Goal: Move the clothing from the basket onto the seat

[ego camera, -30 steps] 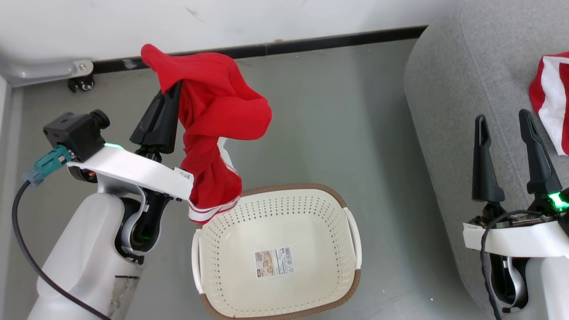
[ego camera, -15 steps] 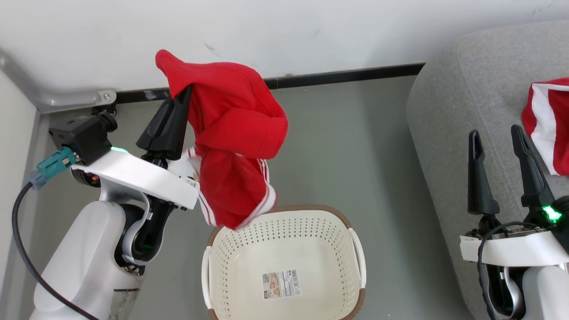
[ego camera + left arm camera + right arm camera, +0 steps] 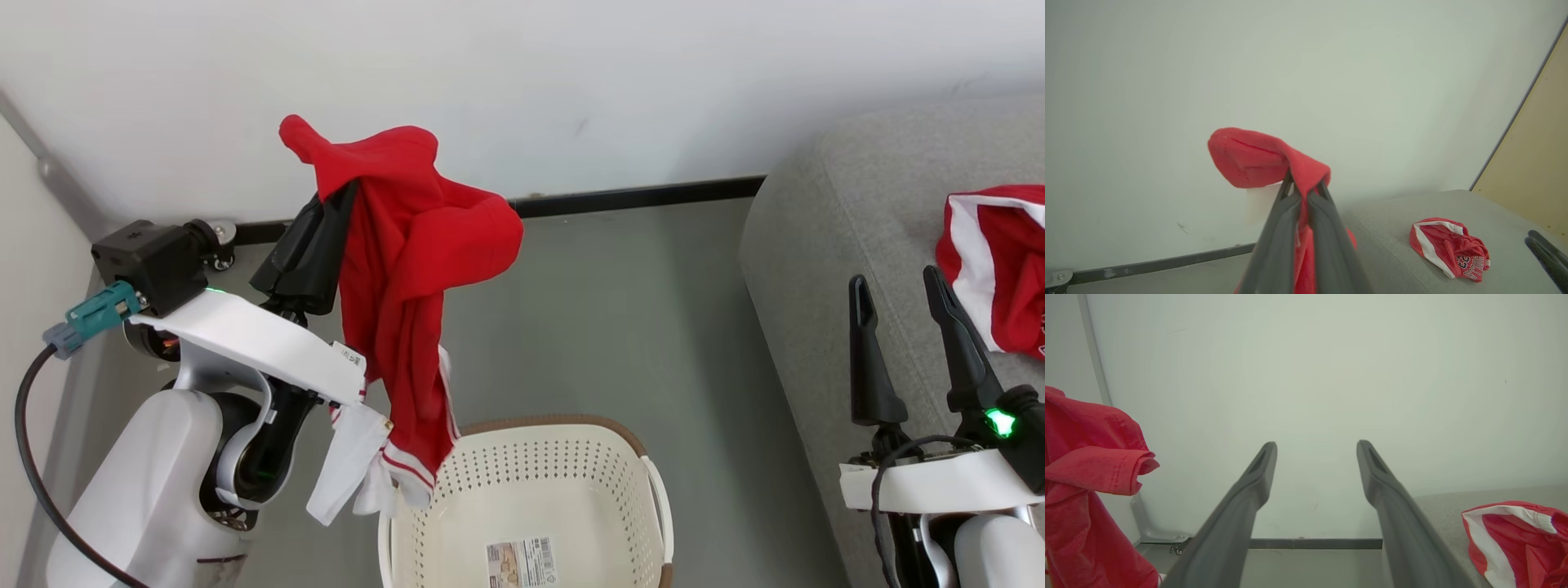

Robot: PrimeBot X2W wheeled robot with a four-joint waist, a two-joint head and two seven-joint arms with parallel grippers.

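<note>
Closest to the robot, the basket [image 3: 563, 457] stands on the floor [image 3: 620, 318]. What shows of its inside holds nothing but a label [image 3: 522, 562], though its near end is cut off by the picture's edge. Up and left of the basket, the left fingers [image 3: 310, 245] are pinched tight on a red garment [image 3: 416, 269]. It hangs from them in the air, its white-striped hem dangling by the basket's left rim; whether it touches I cannot tell. Right of the basket, the right fingers [image 3: 867, 359] stand spread wide with nothing between them, raised over the near edge of the seat [image 3: 833, 229]. Farther right of the basket, a second garment [image 3: 992, 269], red with a white panel and lettering, lies bunched on the seat. By my reading the task is well past half. One piece is delivered, and the other is lifted out but not yet carried across to the seat and let go.
</note>
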